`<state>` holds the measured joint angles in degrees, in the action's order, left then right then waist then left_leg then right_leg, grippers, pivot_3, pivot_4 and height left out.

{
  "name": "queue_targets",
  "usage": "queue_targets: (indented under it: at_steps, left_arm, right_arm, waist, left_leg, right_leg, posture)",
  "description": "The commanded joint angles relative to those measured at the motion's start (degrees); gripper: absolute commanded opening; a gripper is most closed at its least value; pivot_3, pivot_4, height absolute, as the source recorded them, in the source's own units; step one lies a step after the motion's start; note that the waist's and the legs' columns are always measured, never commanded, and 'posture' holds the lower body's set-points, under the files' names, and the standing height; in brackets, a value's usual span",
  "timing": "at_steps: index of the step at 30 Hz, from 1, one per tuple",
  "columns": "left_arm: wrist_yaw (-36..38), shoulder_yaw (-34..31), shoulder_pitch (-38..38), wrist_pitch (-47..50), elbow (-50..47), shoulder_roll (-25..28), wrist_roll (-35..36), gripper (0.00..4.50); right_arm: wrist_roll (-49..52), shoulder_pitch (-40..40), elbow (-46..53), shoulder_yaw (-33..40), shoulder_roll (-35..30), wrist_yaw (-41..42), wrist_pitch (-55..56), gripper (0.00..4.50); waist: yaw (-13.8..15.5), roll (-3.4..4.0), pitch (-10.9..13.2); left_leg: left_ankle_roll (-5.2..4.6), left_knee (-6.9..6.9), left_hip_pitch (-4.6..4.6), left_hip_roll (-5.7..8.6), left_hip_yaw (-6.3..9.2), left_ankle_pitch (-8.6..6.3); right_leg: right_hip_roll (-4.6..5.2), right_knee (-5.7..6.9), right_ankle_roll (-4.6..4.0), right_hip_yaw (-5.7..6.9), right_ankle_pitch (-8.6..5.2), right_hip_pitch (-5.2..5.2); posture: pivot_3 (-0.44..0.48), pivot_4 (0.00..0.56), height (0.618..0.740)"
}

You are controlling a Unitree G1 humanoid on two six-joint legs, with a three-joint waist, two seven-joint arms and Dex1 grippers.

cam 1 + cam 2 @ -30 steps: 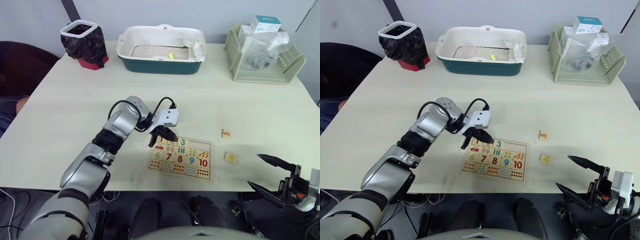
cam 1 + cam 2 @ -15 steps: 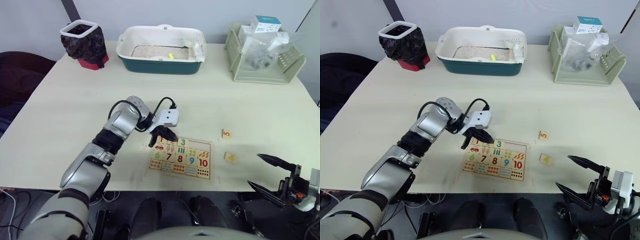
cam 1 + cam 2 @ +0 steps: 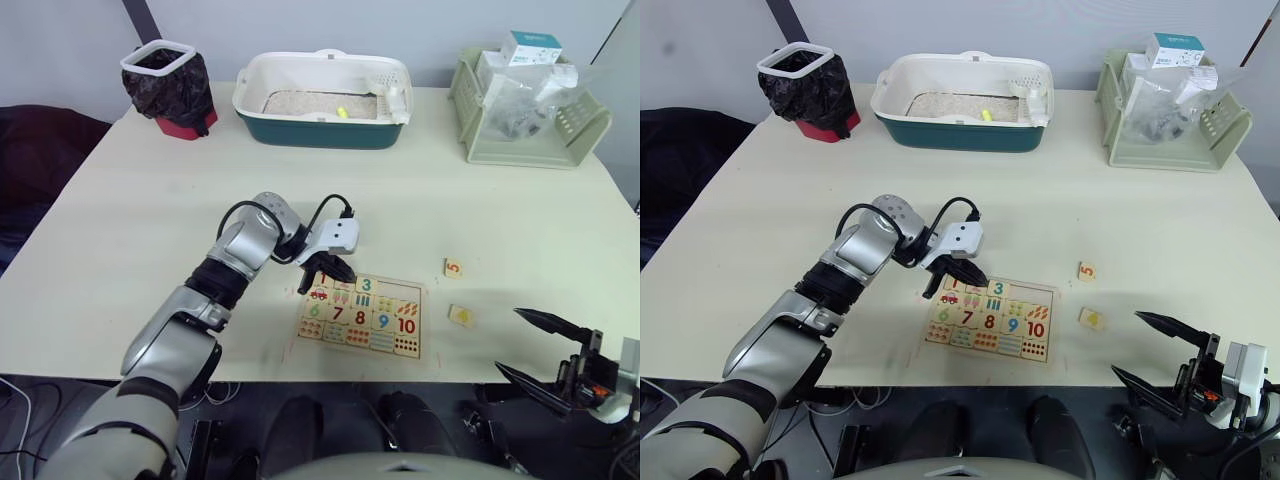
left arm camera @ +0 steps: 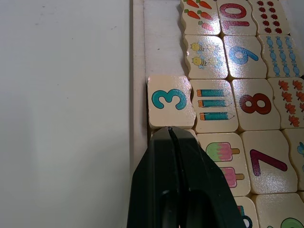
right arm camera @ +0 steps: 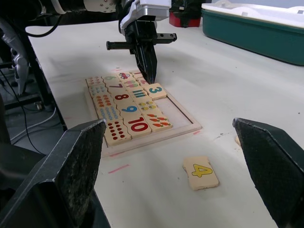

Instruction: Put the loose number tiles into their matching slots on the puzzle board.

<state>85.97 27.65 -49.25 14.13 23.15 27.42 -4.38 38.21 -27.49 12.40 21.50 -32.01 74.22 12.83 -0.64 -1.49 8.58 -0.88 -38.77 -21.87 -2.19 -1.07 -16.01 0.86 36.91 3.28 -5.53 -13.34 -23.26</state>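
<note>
The puzzle board lies near the table's front edge, its lower rows filled with tiles 6 to 10 and counting pictures. In its top row sits the 3 tile, and the bare slots beside it stand empty. My left gripper is shut, with its tip resting on the top row just beside the 3 and hiding what lies under it. Two loose number tiles lie on the table right of the board: the 5 and the 4. My right gripper hangs open off the table's front right edge, holding nothing.
Along the back of the table stand a bin with a black bag, a white and teal tray and a pale green basket of packets. The board lies close to the table's front edge.
</note>
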Motion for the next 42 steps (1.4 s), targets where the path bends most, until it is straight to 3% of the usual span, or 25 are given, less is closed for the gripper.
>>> queue_targets:
  at_steps: [1, 16, 23, 32, 38, 41, 42]
  left_arm:
    - [0.1, 0.8, 0.5, -0.4, -0.9, 0.3, -0.7, 0.04]
    - [3.5, -3.3, 1.6, 4.0, -6.7, 3.8, 5.6, 0.04]
    - [2.4, -9.3, 3.6, 10.0, -11.5, 5.4, 12.6, 0.04]
    - [-11.8, -24.3, 11.7, 9.4, -14.1, 5.0, 19.8, 0.04]
    - [-15.7, -32.1, 20.4, 11.0, -19.3, 7.4, 25.4, 0.04]
    - [-17.3, -35.7, 25.7, 10.9, -22.1, 9.0, 27.5, 0.85]
    - [-17.6, -36.1, 26.6, 11.0, -22.8, 9.3, 28.1, 1.3]
  right_arm:
    - [0.2, -0.2, 0.6, 1.1, 0.1, 0.0, 1.1, 4.5]
    - [0.0, -0.1, 0.3, 0.7, 0.6, 0.2, 1.2, 4.5]
    - [0.2, 0.6, 0.0, 0.3, 0.7, 0.2, 0.9, 4.5]
    - [-0.3, 2.5, -1.1, 0.6, 0.8, -5.0, -2.3, 4.5]
    - [0.0, 2.9, -1.6, 1.7, 0.0, -7.6, -5.2, 4.5]
    - [0.4, 2.7, -1.5, 2.2, -0.4, -8.0, -6.5, 4.5]
    - [0.5, 2.7, -1.5, 2.3, -0.4, -8.0, -6.7, 4.5]
  waist:
    - [0.0, 0.0, 0.0]
    - [-0.1, 0.0, 0.0]
    - [0.0, 0.01, 0.0]
    - [-0.1, 0.02, 0.0]
    - [-0.1, 0.05, 0.0]
    - [-0.1, 0.05, 0.0]
    - [0.0, 0.04, 0.0]
  left_leg:
    - [0.0, 0.0, 0.0, 0.0, 0.0, 0.0]
    - [0.0, 0.0, -0.01, -0.01, 0.0, 0.0]
    - [0.0, 0.0, 0.0, -0.01, 0.01, 0.0]
    - [0.0, 0.0, 0.04, -0.03, 0.03, 0.0]
    - [0.0, -0.02, 0.04, -0.04, 0.02, 0.0]
    - [0.0, -0.01, 0.02, -0.04, 0.03, 0.0]
    - [0.0, -0.01, 0.02, -0.04, 0.02, 0.0]
  right_leg:
    - [0.0, 0.0, 0.0, 0.0, 0.0, 0.0]
    - [0.0, 0.0, 0.0, 0.0, 0.0, -0.01]
    - [0.0, 0.0, 0.0, 0.01, 0.0, -0.01]
    - [0.01, 0.06, 0.0, 0.02, 0.0, 0.0]
    - [0.02, 0.1, 0.0, 0.03, 0.0, -0.02]
    - [0.04, 0.08, 0.0, 0.05, 0.0, -0.02]
    - [0.04, 0.08, 0.0, 0.05, 0.0, -0.02]
  posture:
    - [0.0, 0.15, 0.74]
    - [0.0, 0.15, 0.74]
    - [0.0, 0.15, 0.74]
    - [0.0, 0.15, 0.74]
    - [0.0, 0.15, 0.74]
    - [0.0, 0.15, 0.74]
    - [0.0, 0.15, 0.74]
